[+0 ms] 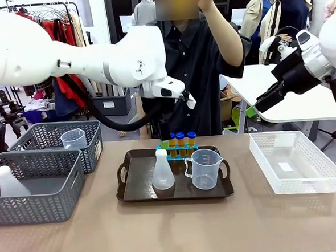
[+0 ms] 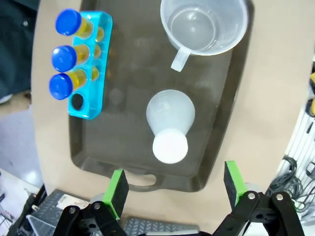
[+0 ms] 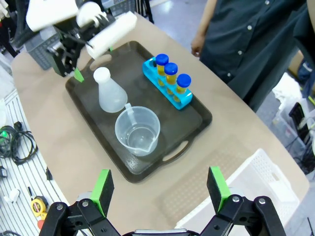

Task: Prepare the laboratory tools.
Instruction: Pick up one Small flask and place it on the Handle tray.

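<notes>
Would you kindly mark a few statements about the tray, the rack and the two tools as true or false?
1. The blue rack holds three blue-capped tubes and has one empty hole. True.
2. The conical flask lies on its side on the tray. False: it stands upright on the dark tray.
3. The left tool is open and holds nothing. True.
4. The measuring beaker sits in the white basket. False: it stands on the tray, beside the flask; the white basket is to the right of the tray.
5. The right tool grips a tube. False: it is open and holds nothing.
</notes>
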Controlling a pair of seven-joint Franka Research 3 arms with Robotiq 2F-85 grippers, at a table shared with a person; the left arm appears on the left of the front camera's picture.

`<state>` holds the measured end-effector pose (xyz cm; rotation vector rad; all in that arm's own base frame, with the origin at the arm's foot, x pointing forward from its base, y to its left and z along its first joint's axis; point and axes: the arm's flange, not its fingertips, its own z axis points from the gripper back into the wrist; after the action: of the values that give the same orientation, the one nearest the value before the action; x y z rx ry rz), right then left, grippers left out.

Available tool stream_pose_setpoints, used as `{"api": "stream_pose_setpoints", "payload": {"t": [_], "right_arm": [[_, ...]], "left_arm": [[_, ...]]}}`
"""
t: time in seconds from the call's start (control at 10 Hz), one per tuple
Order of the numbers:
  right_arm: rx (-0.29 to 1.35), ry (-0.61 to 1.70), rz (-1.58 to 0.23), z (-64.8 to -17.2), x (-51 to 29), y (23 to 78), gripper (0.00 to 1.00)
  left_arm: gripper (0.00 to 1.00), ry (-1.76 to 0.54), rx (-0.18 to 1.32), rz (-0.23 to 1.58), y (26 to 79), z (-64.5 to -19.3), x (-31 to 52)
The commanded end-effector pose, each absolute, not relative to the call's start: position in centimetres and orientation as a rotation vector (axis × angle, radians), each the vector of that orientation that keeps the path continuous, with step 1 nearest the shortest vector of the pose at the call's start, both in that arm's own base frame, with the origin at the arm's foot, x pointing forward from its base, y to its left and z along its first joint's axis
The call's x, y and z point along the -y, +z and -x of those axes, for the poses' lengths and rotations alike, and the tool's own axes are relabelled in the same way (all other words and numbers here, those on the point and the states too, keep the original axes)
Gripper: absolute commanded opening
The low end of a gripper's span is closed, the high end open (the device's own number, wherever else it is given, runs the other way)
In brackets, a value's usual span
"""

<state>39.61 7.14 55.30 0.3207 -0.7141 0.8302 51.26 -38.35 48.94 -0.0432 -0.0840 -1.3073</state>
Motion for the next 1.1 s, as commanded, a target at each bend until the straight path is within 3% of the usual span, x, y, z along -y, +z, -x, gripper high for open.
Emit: {"api": "stream_pose_setpoints", "payload": {"t": [0.0, 0.5, 1.0], "right_arm": [[0.723, 0.831, -0.351, -39.7, -7.1, 55.3, 1.00], [0.723, 0.831, -0.351, -39.7, -7.1, 55.3, 1.00], [0.723, 0.831, -0.351, -39.7, -7.1, 55.3, 1.00]], "left_arm": [[1.00, -1.356, 0.122, 0.153, 50.8, -50.1, 36.0], [1.00, -1.292, 0.414, 0.191, 58.2, -48.0, 29.6], [1.00, -1.262, 0.597, 0.264, 59.8, -46.3, 23.1]]}}
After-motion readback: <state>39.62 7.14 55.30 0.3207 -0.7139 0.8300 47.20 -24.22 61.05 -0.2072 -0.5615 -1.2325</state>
